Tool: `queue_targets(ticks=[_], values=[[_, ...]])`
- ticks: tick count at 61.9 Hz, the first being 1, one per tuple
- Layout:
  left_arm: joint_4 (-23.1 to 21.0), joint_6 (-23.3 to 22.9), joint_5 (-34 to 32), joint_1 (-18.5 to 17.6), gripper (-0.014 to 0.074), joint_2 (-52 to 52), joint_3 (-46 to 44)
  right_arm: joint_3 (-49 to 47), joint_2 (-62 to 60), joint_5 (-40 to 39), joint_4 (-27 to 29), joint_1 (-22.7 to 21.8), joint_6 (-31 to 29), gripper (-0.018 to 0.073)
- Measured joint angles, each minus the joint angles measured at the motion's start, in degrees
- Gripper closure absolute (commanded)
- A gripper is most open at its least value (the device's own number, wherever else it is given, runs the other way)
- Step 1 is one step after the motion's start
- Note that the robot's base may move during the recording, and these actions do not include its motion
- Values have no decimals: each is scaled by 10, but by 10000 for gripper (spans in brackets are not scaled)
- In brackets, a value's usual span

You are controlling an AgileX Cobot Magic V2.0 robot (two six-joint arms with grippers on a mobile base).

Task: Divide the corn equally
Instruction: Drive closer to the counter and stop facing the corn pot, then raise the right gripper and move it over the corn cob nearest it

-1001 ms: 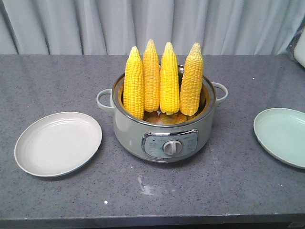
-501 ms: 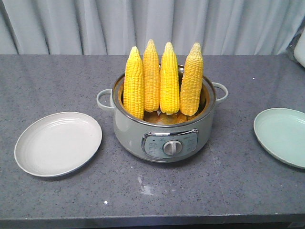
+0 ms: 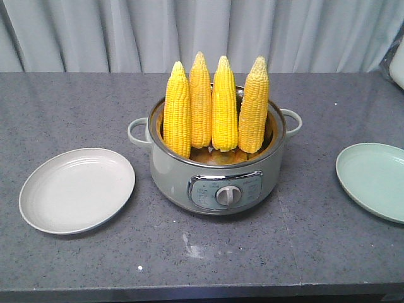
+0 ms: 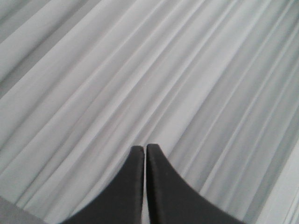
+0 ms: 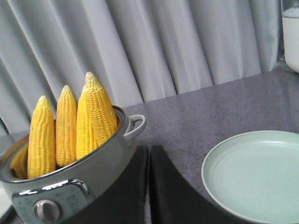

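Four cobs of corn (image 3: 214, 104) are standing upright in a cooker (image 3: 214, 173) sitting on a speckled dark grey countertop (image 3: 189, 259), between a white plate (image 3: 77, 189) and a pale green plate (image 3: 375, 180). Pleated grey curtains (image 3: 189, 31) are hanging behind. The left gripper (image 4: 144, 149) and right gripper (image 5: 149, 150) are pressing their fingers together, gripping nothing

I see the pot (image 3: 214, 173) mid-counter (image 3: 63, 107). Four corn cobs (image 3: 214, 104) stand upright in it, side by side in a row, tips up. The left plate (image 3: 77, 189) lies beside the pot. The right plate (image 3: 375, 180) lies farther off, cut by the frame edge. Neither touches the pot. A curtain (image 3: 95, 31) hangs behind the counter.
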Motion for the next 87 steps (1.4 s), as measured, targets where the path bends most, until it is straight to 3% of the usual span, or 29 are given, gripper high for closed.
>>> queue_targets(ticks=[9,19,30,36,42,51,59,68,75,87], values=[[165,-61,5,0,594,31,-80,-101,108,40,18,0,-122,517],[359,-202,-16,0,539,128,-144,-153,204,34,73,0,-236,380],[607,-385,-158,0,440,250,-201,-159,268,13,134,0,-316,126],[693,-442,-229,0,361,308,-225,-159,285,4,148,0,-330,25],[718,-458,-263,0,253,352,-242,-159,292,-3,150,0,-332,-8],[722,-462,-271,0,62,396,-260,-159,294,-6,152,0,-332,-6],[723,-463,-271,0,-43,425,-273,-159,294,-2,152,0,-332,-4],[723,-463,-264,0,-52,450,-281,-162,301,11,156,0,-342,-4],[723,-463,-261,0,-44,464,-281,-191,329,29,188,0,-383,-4],[723,-463,-255,0,-28,467,-281,-273,427,72,344,0,-572,-4]])
